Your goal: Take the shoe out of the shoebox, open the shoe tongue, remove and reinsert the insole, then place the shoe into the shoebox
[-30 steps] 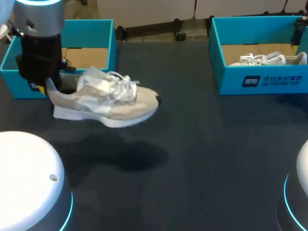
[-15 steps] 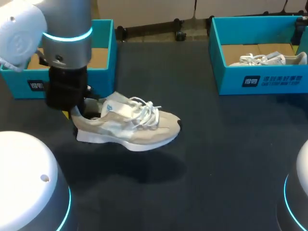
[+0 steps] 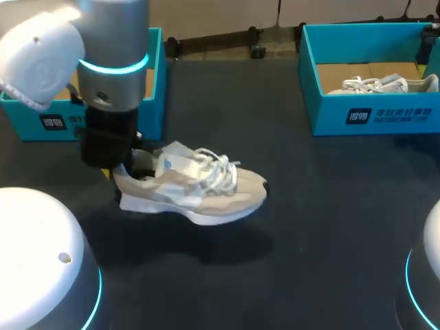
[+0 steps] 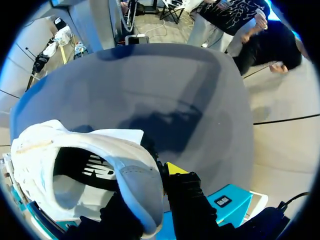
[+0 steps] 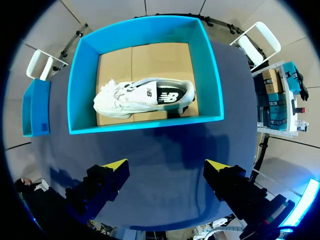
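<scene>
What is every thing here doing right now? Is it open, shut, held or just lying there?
shoe: held by its heel, lifted in the air, out of its box.
left gripper: shut on the shoe's heel rim.
left shoebox: open, no shoe seen inside.
right shoebox: open.
second shoe: lying inside the right shoebox.
right gripper: open, empty, above the table in front of the right shoebox.

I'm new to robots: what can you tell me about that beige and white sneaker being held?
The beige and white sneaker, seemingly suede and mesh, has a thick white sole, loose white laces and a raised tongue. The left gripper pinches its heel collar, one finger inside. It sits level, toe toward the robot's right, apparently just above the dark table.
</scene>
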Available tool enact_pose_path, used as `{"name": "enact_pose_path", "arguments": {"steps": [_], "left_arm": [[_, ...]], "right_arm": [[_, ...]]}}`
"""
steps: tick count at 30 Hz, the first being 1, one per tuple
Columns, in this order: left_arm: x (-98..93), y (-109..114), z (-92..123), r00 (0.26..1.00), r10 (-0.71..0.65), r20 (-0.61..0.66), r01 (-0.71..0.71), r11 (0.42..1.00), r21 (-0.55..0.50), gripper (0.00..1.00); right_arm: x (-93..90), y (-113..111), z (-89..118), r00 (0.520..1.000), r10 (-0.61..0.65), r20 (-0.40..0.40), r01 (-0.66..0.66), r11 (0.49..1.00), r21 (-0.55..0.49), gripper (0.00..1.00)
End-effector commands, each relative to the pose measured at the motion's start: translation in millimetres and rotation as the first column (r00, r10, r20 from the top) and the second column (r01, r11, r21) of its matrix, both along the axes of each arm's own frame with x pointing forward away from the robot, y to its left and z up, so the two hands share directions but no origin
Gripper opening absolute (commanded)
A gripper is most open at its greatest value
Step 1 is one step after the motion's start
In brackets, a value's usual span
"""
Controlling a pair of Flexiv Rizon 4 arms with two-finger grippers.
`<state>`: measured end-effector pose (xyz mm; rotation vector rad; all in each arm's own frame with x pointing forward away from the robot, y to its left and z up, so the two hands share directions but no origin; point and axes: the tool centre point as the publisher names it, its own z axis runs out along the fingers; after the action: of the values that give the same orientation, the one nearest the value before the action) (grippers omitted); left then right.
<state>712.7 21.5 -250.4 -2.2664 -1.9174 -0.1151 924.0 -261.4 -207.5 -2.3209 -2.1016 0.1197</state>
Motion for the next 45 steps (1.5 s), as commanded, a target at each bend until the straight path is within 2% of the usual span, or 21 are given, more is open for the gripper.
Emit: {"name": "enact_pose_path", "arguments": {"steps": [1,7,20,36,45], "left_arm": [[0.7,-14,-21,1.000,0.007,0.013,-0.007,1.000,0.012,0.00],[0.3,-32,-49,1.000,-0.005,0.027,0.005,1.000,0.015,0.00],[3.4,-60,-91,1.000,0.004,0.014,-0.004,1.000,0.021,0.00],[11.4,-89,-116,0.999,0.015,0.052,-0.015,1.000,-0.010,0.00],[0.4,-95,-128,0.999,0.033,0.036,-0.034,0.999,0.013,0.00]], "right_arm": [[-0.2,0,0,1.000,-0.001,0.000,0.001,1.000,-0.002,1.00],[-0.2,0,0,1.000,-0.001,0.000,0.001,1.000,-0.002,1.00],[-0.2,0,0,1.000,-0.001,0.000,0.001,1.000,-0.002,1.00],[-0.2,0,0,1.000,-0.001,0.000,0.001,1.000,-0.002,1.00],[-0.2,0,0,1.000,-0.001,0.000,0.001,1.000,-0.002,1.00]]}}
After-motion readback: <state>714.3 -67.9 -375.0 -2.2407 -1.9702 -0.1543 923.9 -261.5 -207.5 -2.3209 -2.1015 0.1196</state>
